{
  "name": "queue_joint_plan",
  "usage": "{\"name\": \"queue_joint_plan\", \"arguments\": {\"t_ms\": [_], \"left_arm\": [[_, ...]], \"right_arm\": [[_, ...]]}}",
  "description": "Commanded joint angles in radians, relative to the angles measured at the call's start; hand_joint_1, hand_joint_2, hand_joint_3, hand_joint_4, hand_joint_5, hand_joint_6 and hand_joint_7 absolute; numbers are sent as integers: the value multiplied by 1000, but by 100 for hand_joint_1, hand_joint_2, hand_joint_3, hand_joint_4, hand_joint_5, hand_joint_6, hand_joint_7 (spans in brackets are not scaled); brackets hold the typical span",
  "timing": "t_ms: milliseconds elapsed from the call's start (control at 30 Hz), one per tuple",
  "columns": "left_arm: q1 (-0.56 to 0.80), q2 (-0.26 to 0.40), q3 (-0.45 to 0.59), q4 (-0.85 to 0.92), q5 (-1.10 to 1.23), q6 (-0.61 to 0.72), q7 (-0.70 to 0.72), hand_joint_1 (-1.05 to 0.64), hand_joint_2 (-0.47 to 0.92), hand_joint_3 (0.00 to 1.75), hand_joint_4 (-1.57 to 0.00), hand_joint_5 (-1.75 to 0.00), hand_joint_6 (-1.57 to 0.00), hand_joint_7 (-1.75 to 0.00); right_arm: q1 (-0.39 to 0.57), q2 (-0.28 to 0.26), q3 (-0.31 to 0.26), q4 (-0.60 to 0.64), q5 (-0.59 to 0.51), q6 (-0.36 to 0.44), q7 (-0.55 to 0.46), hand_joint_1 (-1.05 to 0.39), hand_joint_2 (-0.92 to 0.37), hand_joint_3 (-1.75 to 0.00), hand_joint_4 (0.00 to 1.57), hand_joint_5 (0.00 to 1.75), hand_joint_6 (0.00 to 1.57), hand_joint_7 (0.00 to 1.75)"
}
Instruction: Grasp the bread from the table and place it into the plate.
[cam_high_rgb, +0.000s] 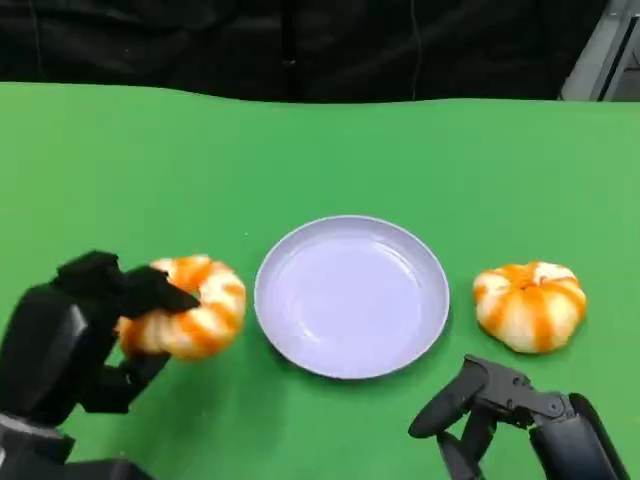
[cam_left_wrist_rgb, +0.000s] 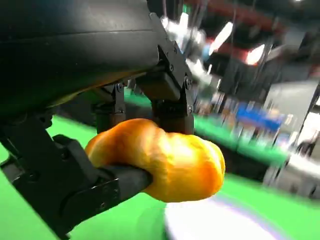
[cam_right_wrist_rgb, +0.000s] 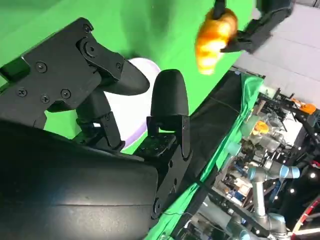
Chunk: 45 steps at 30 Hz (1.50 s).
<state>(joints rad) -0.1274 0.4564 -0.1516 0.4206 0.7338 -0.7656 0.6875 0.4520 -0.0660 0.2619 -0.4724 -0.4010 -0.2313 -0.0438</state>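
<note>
The left hand (cam_high_rgb: 95, 325) holds a bread (cam_high_rgb: 187, 306), a twisted orange-and-white ring, with fingers (cam_high_rgb: 150, 290) lying across its top and others curled beneath it, so the loaf is clamped from above and below rather than pinched at one edge; that grip seems chosen to keep a soft, rounded thing from rolling out as it travels. In the left wrist view the same bread (cam_left_wrist_rgb: 165, 165) sits between upper fingers and a lower one (cam_left_wrist_rgb: 120, 182), clear of the green cloth under it, which suggests it is lifted off the counter (cam_high_rgb: 120, 170) and not resting there. It hangs just beside the left rim of the pale plate (cam_high_rgb: 410, 300), outside the dish, so the carry looks nearly done but the release is not yet made; the next move probably calls for a short sideways shift over the plate's centre before the fingers part. A second bread (cam_high_rgb: 530, 305) lies on the counter to the right of the plate, apart from its rim and untouched. The right hand (cam_high_rgb: 500, 415) waits low near the front edge, holding nothing, likely kept back so it does not crowd the plate.
</note>
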Motion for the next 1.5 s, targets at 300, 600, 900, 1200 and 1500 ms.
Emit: {"name": "queue_joint_plan", "arguments": {"t_ms": [300,600,900,1200,1500], "left_arm": [[-40,-24,-1,-12,-7,-68,31,-13,6,175,-100,-175,-90,-151],[-37,-34,11,-18,-10,-69,12,-12,6,175,-100,-175,-92,-148],[-271,-246,-170,89,76,125,-86,-11,12,164,-96,-175,-84,-155],[-292,-245,-202,105,71,154,-75,-11,13,161,-97,-175,-86,-152],[-374,-320,-263,172,82,313,-138,-13,18,150,-93,-175,-84,-152]], "right_arm": [[-2,22,36,-11,-41,31,-22,-13,-42,-118,86,167,74,119],[-2,20,37,-11,-43,32,-24,-13,-42,-116,86,169,74,118],[11,-10,-15,22,27,-26,-21,-15,-43,-116,83,160,75,119],[12,-11,-18,25,33,-29,-17,-15,-44,-115,81,160,74,119],[38,-3,11,-33,13,6,-15,-14,-44,-115,83,161,74,119]]}}
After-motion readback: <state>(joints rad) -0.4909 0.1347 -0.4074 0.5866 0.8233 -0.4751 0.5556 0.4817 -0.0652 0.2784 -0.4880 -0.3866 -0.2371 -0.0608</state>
